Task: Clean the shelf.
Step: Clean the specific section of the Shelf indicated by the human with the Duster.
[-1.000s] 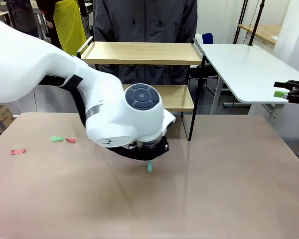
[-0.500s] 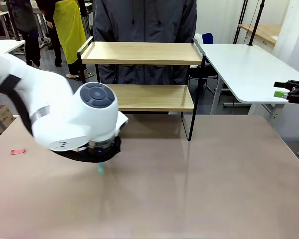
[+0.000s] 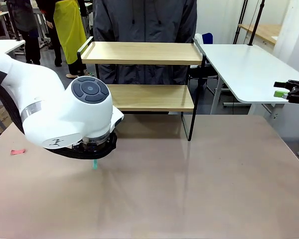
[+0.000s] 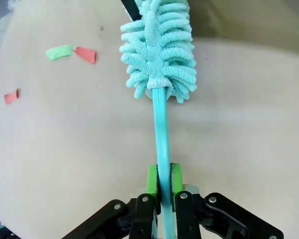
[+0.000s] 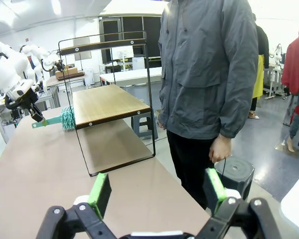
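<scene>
Since a second ago we have carried the duster [image 4: 159, 59] leftward over the table [image 3: 214, 174], away from the shelf [image 3: 142, 52] standing at its far edge. Our left pincer [image 4: 163, 179] clamps the handle; our right pincer [image 5: 157, 191] gapes empty. Both boards look bare, so we likely dust them next, raising the head.
</scene>
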Available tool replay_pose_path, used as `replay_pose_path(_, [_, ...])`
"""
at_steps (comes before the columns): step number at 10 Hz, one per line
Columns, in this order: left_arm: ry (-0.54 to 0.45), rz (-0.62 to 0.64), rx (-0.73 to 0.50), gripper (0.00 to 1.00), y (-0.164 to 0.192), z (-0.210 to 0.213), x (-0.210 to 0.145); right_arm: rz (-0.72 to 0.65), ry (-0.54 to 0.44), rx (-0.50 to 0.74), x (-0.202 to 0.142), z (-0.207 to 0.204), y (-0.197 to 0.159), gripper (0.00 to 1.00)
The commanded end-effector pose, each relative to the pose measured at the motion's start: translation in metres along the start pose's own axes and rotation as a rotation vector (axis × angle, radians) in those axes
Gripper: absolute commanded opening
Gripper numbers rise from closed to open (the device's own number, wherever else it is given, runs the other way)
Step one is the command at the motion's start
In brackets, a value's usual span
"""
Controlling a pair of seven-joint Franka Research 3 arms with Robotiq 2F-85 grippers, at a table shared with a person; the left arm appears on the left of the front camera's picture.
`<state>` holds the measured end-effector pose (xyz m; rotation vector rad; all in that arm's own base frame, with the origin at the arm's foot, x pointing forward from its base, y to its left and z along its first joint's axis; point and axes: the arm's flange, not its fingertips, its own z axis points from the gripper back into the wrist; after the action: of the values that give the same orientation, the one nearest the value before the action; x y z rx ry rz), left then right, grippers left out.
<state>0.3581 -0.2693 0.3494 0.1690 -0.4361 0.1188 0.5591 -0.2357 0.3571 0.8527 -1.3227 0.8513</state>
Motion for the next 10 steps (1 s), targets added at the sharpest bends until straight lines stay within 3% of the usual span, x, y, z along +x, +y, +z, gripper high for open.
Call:
replay_pose_path(1, [-0.007,-0.002,-0.006,0.13,-0.001,0.004,0.0,-0.012,0.007,-0.003,0.005,-0.002,0.002,1.0])
replay_pose_path(5, [-0.106,-0.004,-0.273,0.13,0.028,0.036,0.01,-0.012,0.007,-0.003,0.005,-0.002,0.002,1.0])
replay_pose_path(10, [-0.061,-0.378,-0.599,0.13,0.054,0.063,0.016,-0.012,0.007,-0.003,0.005,-0.002,0.002,1.0])
